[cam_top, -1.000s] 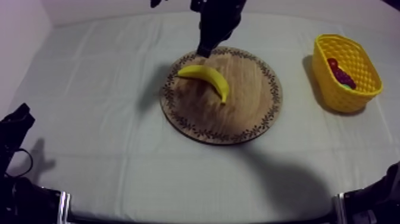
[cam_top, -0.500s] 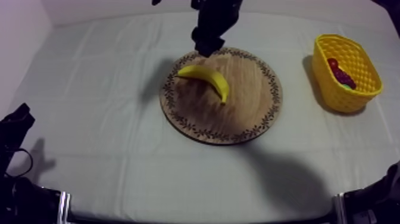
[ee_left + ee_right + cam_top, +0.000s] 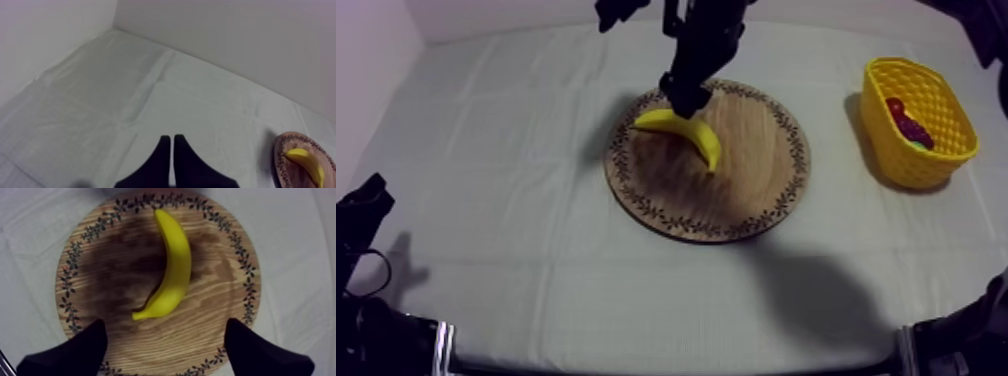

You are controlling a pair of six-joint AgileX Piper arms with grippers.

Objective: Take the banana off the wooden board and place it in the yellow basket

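- Poised with the right end effector [image 3: 686, 95] over the far left part of the wooden board [image 3: 746, 200], just above the banana [image 3: 686, 135].
- Holding its two black fingers [image 3: 75, 353] spread wide, open and gripping nothing, one to each side of the banana's line as seen from the right wrist.
- Lying flat on the board, the banana, curved from the far left rim in toward the middle; no contact to be made out.
- Parked at the near left of the worktop [image 3: 516, 250] with the left end effector [image 3: 171, 145], fingers pressed together into a narrow wedge, closed on nothing.
- Standing at the far right, well apart from the board: the yellow basket [image 3: 926, 165], with dark toy fruit [image 3: 908, 122] already inside, kinds too small to tell.
- Judged as the lining-up step, before any grasp; lift, carry and drop all yet to be done.
- Calling next, most likely, for a straight descent until the fingers straddle the banana's thick middle across its width, then a firm close.
- Worth minding: a smooth, curved skin apt to roll or slip from a pinch near the thin tip, hence a grip nearer the middle, then a lift high enough to clear the basket's wall on the way right.
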